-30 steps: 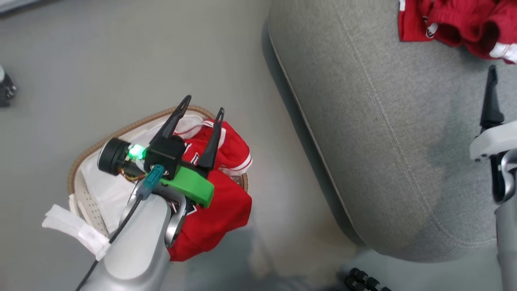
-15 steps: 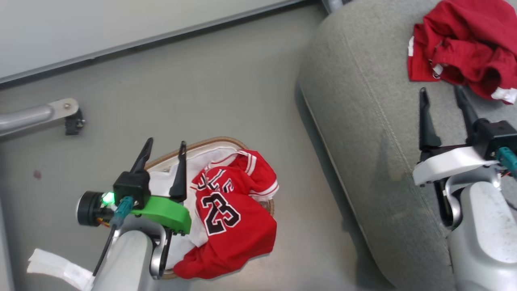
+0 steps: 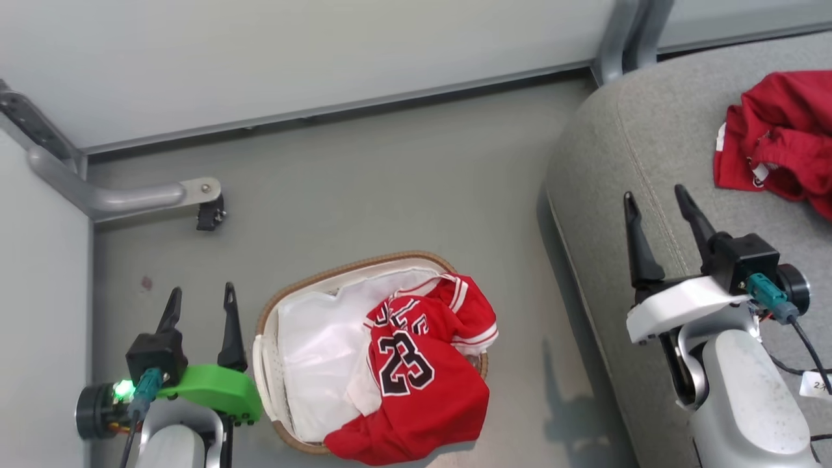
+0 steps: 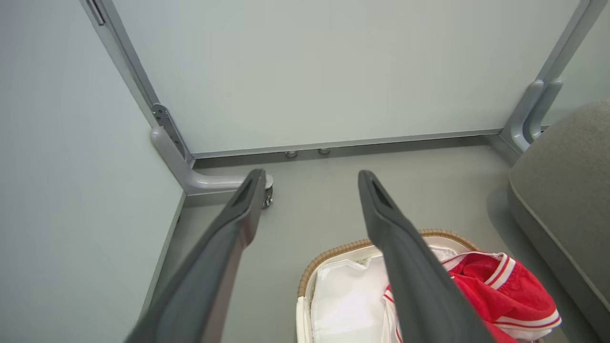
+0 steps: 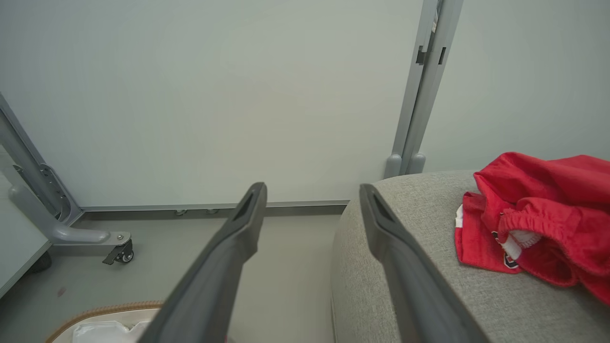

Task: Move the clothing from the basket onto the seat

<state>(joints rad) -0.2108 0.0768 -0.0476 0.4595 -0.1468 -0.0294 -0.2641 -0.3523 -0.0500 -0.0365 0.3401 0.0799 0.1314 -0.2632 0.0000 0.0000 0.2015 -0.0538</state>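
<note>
Spilling over the basket (image 3: 351,265) rim, a red number-23 jersey (image 3: 416,390) lies on the white liner (image 3: 312,344); another red garment (image 3: 773,156) sits on the seat (image 3: 617,162). The left claw (image 3: 201,290) and right claw (image 3: 654,193) gape empty.

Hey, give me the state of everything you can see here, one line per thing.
White perforated plastic basket with brown woven rim: upright on the floor.
Grey woven-fabric seat: holds one garment.
Red number-23 jersey: crumpled in the basket, hanging over its rim.
Red crumpled garment: lying on the seat.
Left pincer: open, empty.
Right pincer: open, empty.
</note>
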